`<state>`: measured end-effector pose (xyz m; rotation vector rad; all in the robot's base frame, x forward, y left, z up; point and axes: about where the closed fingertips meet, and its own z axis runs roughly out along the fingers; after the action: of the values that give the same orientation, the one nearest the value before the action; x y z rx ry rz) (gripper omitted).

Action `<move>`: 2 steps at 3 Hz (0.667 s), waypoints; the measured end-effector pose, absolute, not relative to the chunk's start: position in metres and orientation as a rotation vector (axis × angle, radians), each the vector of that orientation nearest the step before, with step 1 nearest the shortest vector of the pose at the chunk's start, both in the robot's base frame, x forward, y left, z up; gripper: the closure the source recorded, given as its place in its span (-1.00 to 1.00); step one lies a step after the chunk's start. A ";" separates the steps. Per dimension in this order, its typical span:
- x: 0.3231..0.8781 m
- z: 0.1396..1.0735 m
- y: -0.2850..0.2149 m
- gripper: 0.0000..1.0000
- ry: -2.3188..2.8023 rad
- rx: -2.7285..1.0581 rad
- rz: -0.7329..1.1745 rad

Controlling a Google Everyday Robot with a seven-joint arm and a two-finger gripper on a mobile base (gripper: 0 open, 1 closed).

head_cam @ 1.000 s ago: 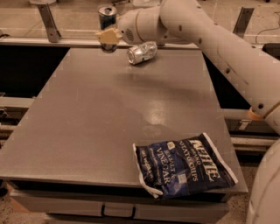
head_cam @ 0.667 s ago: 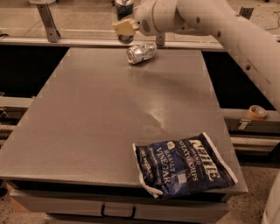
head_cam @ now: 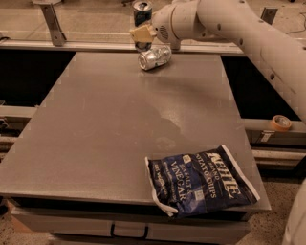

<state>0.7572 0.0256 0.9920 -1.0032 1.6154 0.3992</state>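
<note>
In the camera view, the white arm [head_cam: 248, 33] reaches in from the right and runs leftward along the far edge of the grey worktop [head_cam: 95, 143]. It ends in the gripper [head_cam: 142, 34], whose tan tip hangs over the far middle of the worktop. The jaws are closed on a dark can, though the tip shows only as one pale block. Just nearer than the gripper and slightly to its right, a silver can [head_cam: 154, 57] lies on its side on the worktop. Its length runs left to right, with the right end tipped a little toward the far side. The gripper is very close above the silver can, but I cannot tell whether the two are in contact. The dark can [head_cam: 142, 9] is held upright in the air, its middle hidden behind the tan tip. At the near right corner of the worktop, well apart from the cans and the gripper, lies a dark blue chip bag [head_cam: 201, 184]. It lies flat with white lettering facing up, its right end reaching the worktop's right edge and its near edge close to the front edge. Off the worktop to the right, on a lower rail, rests a tan roll of tape [head_cam: 280, 123]. At the far left, beyond the worktop, stands a slanted metal bracket [head_cam: 50, 19].
</note>
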 end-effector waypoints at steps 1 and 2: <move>0.785 0.977 -0.015 1.00 1.667 -0.964 0.321; 0.805 0.958 -0.053 1.00 1.735 -0.934 0.239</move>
<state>0.8053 -0.0533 0.9579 -0.9337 1.7352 0.2392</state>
